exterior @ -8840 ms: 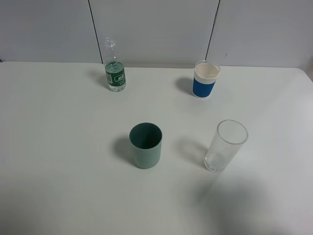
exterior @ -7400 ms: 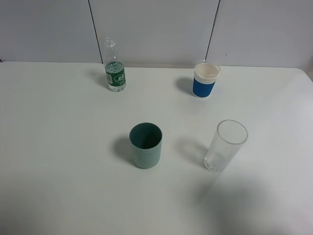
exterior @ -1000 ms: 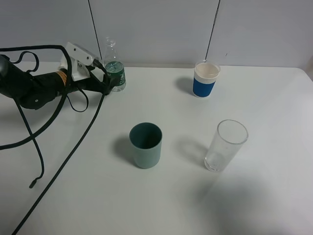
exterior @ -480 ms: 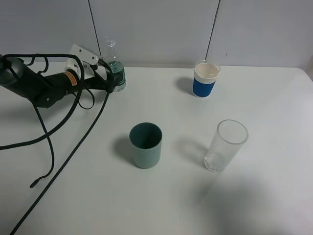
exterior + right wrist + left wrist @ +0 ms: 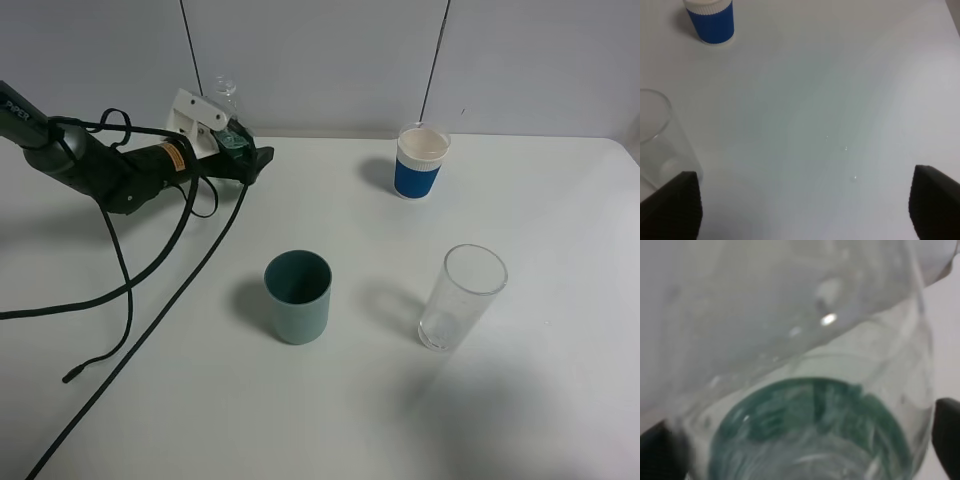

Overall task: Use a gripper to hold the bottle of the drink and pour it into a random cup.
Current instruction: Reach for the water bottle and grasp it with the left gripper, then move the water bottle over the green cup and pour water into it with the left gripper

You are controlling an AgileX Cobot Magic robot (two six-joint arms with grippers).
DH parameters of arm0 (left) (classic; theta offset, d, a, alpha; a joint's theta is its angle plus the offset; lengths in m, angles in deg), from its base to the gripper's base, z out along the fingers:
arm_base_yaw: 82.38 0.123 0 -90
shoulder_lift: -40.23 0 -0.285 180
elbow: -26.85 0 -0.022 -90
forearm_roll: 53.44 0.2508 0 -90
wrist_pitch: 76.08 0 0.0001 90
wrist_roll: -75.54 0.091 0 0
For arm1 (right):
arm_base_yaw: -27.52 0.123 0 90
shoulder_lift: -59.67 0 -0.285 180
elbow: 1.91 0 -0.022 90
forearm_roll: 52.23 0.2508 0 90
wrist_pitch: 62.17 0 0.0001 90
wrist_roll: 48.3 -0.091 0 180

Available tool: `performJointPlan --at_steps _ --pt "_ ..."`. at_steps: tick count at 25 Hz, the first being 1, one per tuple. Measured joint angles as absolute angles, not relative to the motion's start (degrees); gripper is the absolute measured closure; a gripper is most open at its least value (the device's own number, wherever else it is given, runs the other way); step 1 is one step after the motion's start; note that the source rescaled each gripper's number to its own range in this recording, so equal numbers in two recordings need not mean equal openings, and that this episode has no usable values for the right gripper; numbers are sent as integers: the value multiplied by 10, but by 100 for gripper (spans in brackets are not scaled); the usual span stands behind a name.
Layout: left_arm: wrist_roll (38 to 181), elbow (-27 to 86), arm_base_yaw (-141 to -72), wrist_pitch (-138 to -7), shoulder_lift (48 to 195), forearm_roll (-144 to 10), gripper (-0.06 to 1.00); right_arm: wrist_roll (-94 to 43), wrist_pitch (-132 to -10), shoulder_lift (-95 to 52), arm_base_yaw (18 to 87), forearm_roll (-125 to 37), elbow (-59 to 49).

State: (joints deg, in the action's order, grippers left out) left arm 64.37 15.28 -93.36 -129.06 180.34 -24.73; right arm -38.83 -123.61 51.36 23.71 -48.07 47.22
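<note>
The bottle of the drink [image 5: 224, 92] stands at the back left of the table; only its clear neck and a bit of green label show above my left gripper [image 5: 250, 155]. The gripper's jaws stand on either side of the bottle's body, open. In the left wrist view the bottle [image 5: 810, 390] fills the frame between the two dark fingertips [image 5: 947, 435], very close. The teal-green cup [image 5: 298, 298] stands upright in the middle of the table, apart from the gripper. My right gripper [image 5: 802, 200] is open and empty over bare table; it is out of the high view.
A white cup with a blue sleeve [image 5: 418, 162] stands at the back right and shows in the right wrist view [image 5: 710, 17]. A tall clear glass [image 5: 460, 297] stands right of the teal cup, also in the right wrist view [image 5: 657, 140]. Black cables [image 5: 150, 300] trail across the left of the table.
My left arm came in from the left and has moved right, so its jaws now reach around the bottle. The bottle, cups and glass have not moved.
</note>
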Motion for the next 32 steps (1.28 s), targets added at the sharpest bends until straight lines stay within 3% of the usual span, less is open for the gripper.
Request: performJointPlan --at_steps 10,11,12,13,14,15,16,20,32 --pt "644 168 -943 -1287 1822 -259 -6 -388 -1236 514 237 -481 472" --pt "644 169 -943 -1287 1822 -260 -2 -388 -1236 514 237 -481 472" --pt "644 170 -943 -1287 1822 -260 8 -388 -1236 514 237 -481 472" --pt "644 170 -943 -1287 1822 -260 27 -388 -1236 514 237 -481 472" --pt "644 170 -943 -1287 1822 -261 47 -388 -1236 514 237 -481 472" --pt "643 170 -943 -1286 1822 -262 77 -388 -1236 514 237 -481 472" --pt "643 170 -943 -1286 1822 -262 94 -388 -1236 514 237 -481 472" --pt "642 170 -943 -1286 1822 -263 88 -388 -1236 514 237 -481 472" --pt "638 145 -943 -1270 1785 -263 88 -388 -1236 514 237 -481 472"
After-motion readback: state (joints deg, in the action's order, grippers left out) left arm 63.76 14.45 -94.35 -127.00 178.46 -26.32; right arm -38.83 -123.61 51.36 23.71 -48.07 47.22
